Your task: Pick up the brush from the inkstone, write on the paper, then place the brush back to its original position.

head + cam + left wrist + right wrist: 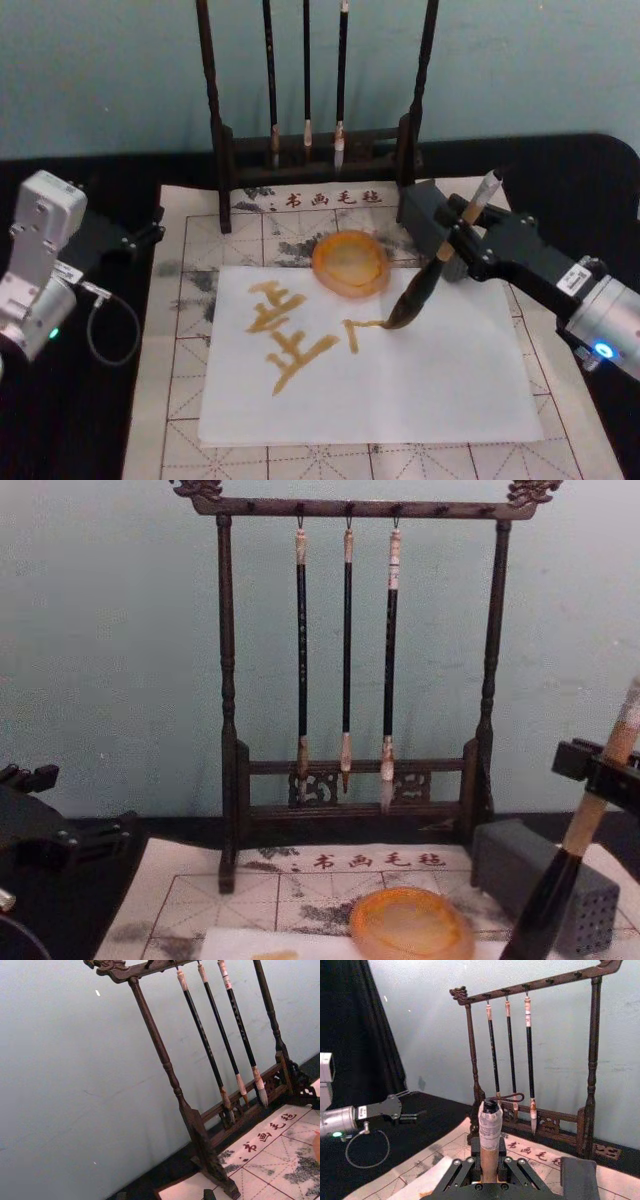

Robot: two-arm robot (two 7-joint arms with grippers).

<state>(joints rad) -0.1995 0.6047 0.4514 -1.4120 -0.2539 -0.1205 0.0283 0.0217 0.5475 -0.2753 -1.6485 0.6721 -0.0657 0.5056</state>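
The brush (408, 300), with a tan handle and dark tuft, leans over the white paper (430, 380); its tip rests on the sheet at the end of a golden stroke. My right gripper (456, 244) is shut on the handle (489, 1132) partway up, and the brush (560, 885) also rises at the right of the chest view. Just behind the paper's far edge lies the round orange inkstone (350, 263), also (412, 924), with nothing on it. A golden character (285, 335) covers the paper's left half. Off the mat, at the table's left, my left gripper (150, 236) sits parked.
A dark wooden rack (310, 150) with three thin black brushes (346, 650) stands at the back. A grey block with small holes (545, 880) sits right of the inkstone, under my right arm. A gridded felt mat (180, 400) lies under the paper, on black cloth.
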